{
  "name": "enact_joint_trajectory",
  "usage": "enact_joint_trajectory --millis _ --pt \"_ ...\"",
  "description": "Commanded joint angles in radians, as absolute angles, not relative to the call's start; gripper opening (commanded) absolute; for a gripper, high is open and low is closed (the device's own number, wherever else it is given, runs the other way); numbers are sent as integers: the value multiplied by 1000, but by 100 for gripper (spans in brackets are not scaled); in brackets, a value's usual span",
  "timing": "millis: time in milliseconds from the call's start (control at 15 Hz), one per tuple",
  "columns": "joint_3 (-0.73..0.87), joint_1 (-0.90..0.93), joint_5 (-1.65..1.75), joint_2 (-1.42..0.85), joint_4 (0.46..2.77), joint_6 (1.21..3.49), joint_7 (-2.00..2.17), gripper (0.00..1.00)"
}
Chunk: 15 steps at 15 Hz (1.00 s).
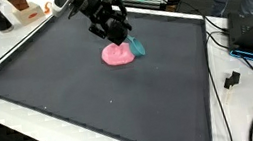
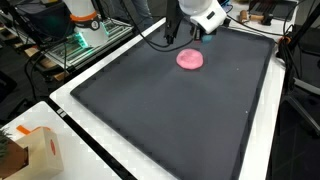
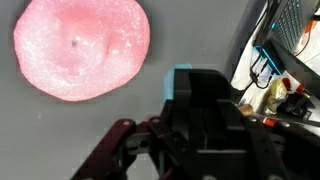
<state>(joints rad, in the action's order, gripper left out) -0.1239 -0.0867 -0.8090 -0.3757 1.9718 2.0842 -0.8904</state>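
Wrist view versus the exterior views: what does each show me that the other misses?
Wrist view only: the speckled surface of the pink blob, with a small dimple near its middle. Exterior views only: the whole black mat, the white table round it, and a cardboard box at a corner. Shared: the blob, the teal piece, and the pincer holding it.

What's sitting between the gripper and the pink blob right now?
Nothing: the wrist view shows only bare dark mat between the gripper and the pink blob. The teal piece is in the gripper's grip.
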Motion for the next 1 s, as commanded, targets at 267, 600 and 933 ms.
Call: enact_joint_trajectory --millis 267,600,933 --pt "-103 -71 -803 -377 1983 2089 -860 25" --pt "-88 -61 -760 -359 1986 2081 -773 25" --pt "-77 -47 -657 -324 1987 2080 -634 25"
